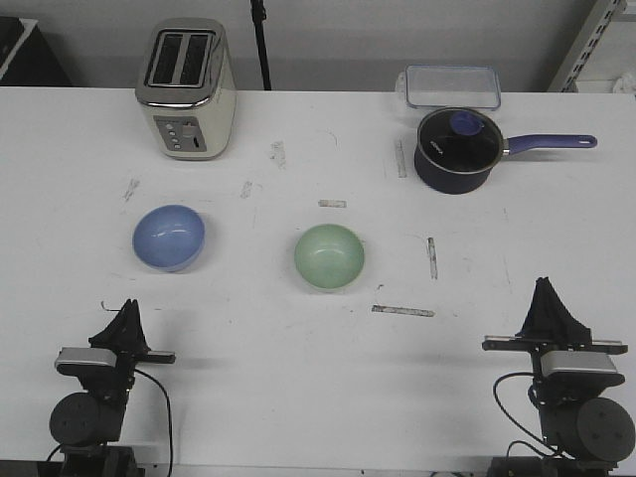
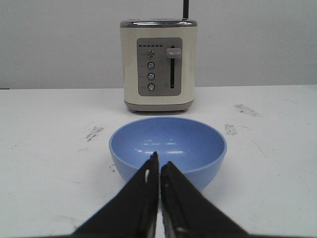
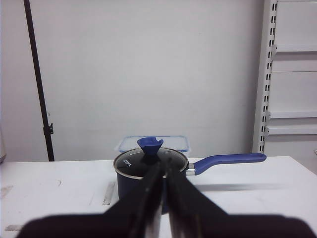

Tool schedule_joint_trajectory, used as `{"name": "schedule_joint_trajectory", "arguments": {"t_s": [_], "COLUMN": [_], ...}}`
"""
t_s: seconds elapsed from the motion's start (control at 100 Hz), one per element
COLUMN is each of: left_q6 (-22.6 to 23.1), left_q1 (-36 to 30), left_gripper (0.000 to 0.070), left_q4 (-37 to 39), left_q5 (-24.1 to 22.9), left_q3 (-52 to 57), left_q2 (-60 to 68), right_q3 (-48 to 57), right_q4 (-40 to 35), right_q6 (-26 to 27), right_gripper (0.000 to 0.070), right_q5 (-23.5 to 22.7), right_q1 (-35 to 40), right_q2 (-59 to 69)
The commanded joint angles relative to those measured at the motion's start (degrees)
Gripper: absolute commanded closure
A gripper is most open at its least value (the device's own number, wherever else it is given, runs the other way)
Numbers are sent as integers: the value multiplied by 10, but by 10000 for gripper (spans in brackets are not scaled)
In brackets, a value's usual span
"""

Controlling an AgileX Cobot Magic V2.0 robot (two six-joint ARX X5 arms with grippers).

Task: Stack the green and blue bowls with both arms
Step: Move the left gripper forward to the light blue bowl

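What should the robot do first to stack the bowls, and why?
Probably open the left hand and reach forward to the blue bowl. That hand is shut and empty, and the bowl sits straight ahead of it. The green bowl stands apart near the middle, and the right hand is shut, facing the saucepan.

My left tool (image 2: 159, 163) shows its two black fingers pressed together, pointing at the blue bowl (image 2: 168, 148) just ahead on the white counter (image 2: 44, 173). A cream toaster (image 2: 159, 64) stands behind the bowl.
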Motion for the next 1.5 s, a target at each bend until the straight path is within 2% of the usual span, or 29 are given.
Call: {"name": "schedule_joint_trajectory", "arguments": {"t_s": [0.0,0.27,0.41,0.67,0.85,0.94,1.12,1.26,1.49], "left_q6": [5,-2,-52,-28,-27,-22,37,40,39], "left_q1": [0,0,0,0,0,0,0,0,0], "left_gripper": [698,698,699,699,699,699,698,699,699], "left_q4": [9,22,39,44,40,29,7,-24,-121], "left_q5": [-1,-1,-1,-1,-1,-1,-1,-1,-2], "left_q3": [-13,-13,-12,36,95,129,214,288,422], "left_q2": [-1,-1,-1,1,34,67,167,261,435], "right_q3": [0,0,0,0,0,0,0,0,0], "right_q4": [6,8,8,8,8,8,8,8,8], "right_q6": [-3,-3,-3,-3,-3,-3,-3,-3,-3], "right_gripper": [697,697,697,697,697,697,697,697,697], "right_q5": [-2,-1,-1,-1,-1,-1,-1,-1,-1], "right_q1": [0,0,0,0,0,0,0,0,0], "right_q2": [-1,-1,-1,-1,-1,-1,-1,-1,-1]}}
